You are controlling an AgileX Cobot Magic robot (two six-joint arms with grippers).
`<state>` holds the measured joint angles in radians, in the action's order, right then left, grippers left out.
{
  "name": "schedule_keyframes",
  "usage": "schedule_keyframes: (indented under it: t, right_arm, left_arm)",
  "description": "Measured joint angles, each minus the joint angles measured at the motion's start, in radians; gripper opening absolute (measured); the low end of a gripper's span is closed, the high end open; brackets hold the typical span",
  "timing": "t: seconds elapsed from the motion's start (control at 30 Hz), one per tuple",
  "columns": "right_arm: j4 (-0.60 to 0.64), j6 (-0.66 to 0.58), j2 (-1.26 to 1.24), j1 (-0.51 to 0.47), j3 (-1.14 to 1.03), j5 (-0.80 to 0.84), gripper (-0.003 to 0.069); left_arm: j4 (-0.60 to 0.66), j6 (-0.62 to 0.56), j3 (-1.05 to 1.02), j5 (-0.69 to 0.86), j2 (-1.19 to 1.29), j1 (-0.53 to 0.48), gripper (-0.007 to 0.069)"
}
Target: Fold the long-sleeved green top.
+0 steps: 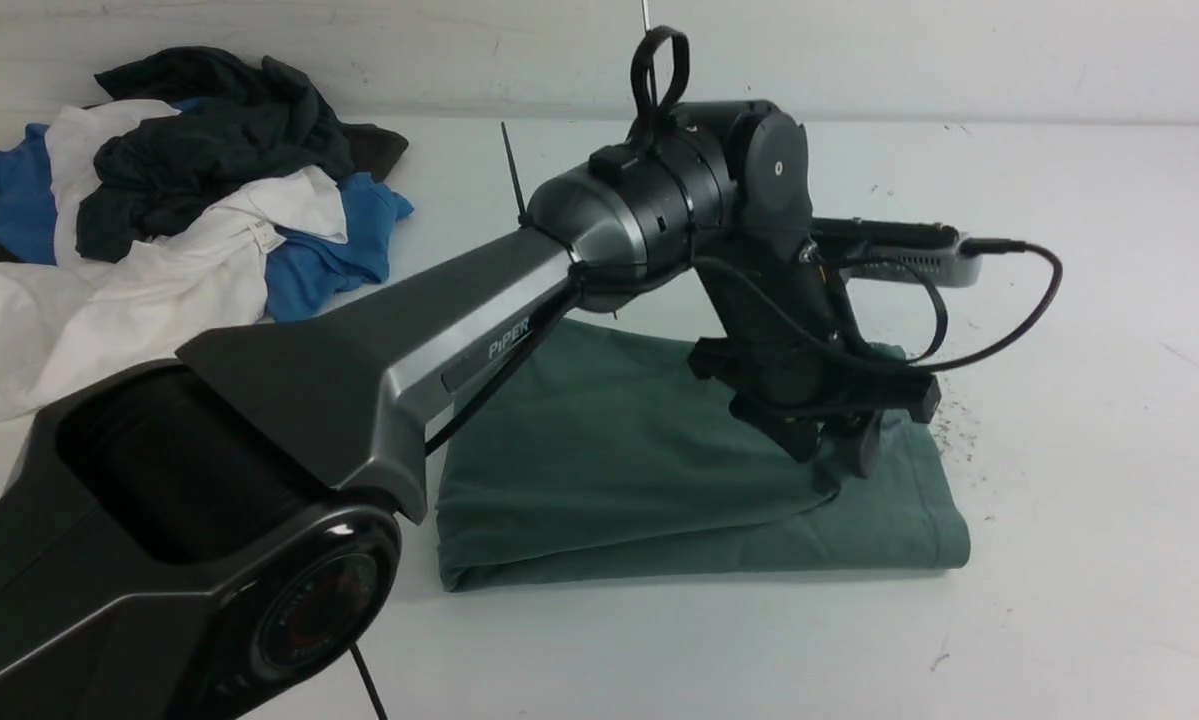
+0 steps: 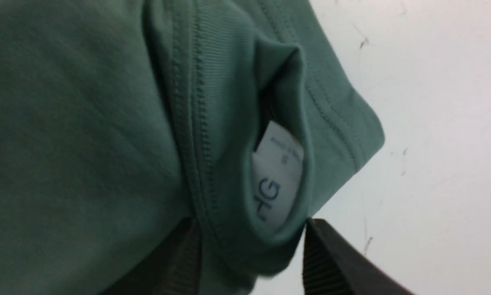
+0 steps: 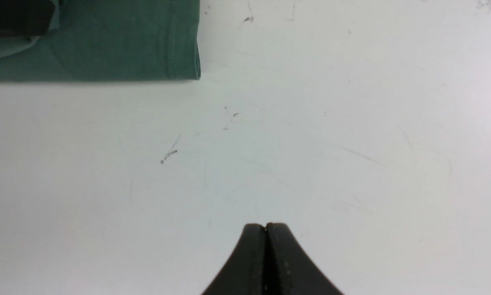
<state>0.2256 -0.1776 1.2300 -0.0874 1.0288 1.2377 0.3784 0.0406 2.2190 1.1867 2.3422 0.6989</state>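
The green long-sleeved top (image 1: 639, 450) lies folded into a flat rectangle in the middle of the table. My left gripper (image 1: 841, 462) points down onto its right end. In the left wrist view the jaws of the left gripper (image 2: 251, 224) stand apart, open, with the ribbed collar and white neck label (image 2: 279, 176) of the top (image 2: 85, 123) lying loosely between the fingers (image 2: 323, 254). My right gripper (image 3: 265, 226) is shut and empty, hovering over bare table; a corner of the top (image 3: 106, 41) shows at the edge of its view. It does not show in the front view.
A heap of dark charcoal, white and blue garments (image 1: 159, 200) lies at the far left of the white table (image 1: 1059, 400). The left arm (image 1: 359, 370) stretches across the front left and hides part of the top.
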Motion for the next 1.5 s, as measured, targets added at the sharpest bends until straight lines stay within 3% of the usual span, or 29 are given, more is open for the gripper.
schedule_keyframes:
  t: [0.03,0.13,0.3,0.4,0.5,0.63,0.7,0.83,0.97,1.5]
  right_arm:
    - [0.0,-0.002,-0.009,0.0,0.0,0.0,-0.0014]
    - [0.0,-0.003,-0.047,0.0,-0.001,0.0,-0.0014]
    - [-0.001,-0.003,-0.199,0.0,-0.003,0.002,-0.0014]
    - [-0.005,-0.003,-0.343,0.0,-0.034,0.004,-0.0014]
    - [-0.005,-0.006,-0.565,0.0,-0.143,-0.054,-0.0014]
    - [0.013,-0.043,-0.858,0.0,-0.397,-0.359,-0.0014]
    - [0.023,-0.081,-0.973,0.0,-0.545,-0.516,-0.0014]
    - [0.064,-0.124,-1.099,0.0,-0.771,-0.806,-0.0014]
    - [0.082,-0.127,-1.136,0.0,-0.858,-0.927,-0.0014]
    - [0.082,-0.127,-1.141,0.0,-0.945,-0.837,-0.0014]
  left_arm:
    - [0.0,-0.001,0.035,0.022,-0.015,-0.005,0.0432]
    - [0.002,-0.004,0.096,0.048,-0.046,-0.026,0.0499]
    - [0.001,-0.009,0.176,0.051,-0.13,-0.083,0.0517]
    - [-0.006,-0.011,0.183,0.055,-0.183,-0.12,0.0452]
    - [-0.009,-0.019,0.185,0.065,-0.222,-0.149,0.03]
    - [-0.009,-0.041,0.185,0.07,-0.239,-0.16,0.008]
    - [-0.009,-0.06,0.185,0.071,-0.239,-0.159,0.0025]
    - [-0.009,-0.073,0.185,0.071,-0.239,-0.159,-0.0004]
    - [-0.009,-0.074,0.185,0.072,-0.239,-0.159,-0.0004]
    - [-0.009,-0.075,0.185,0.072,-0.226,-0.159,-0.0004]
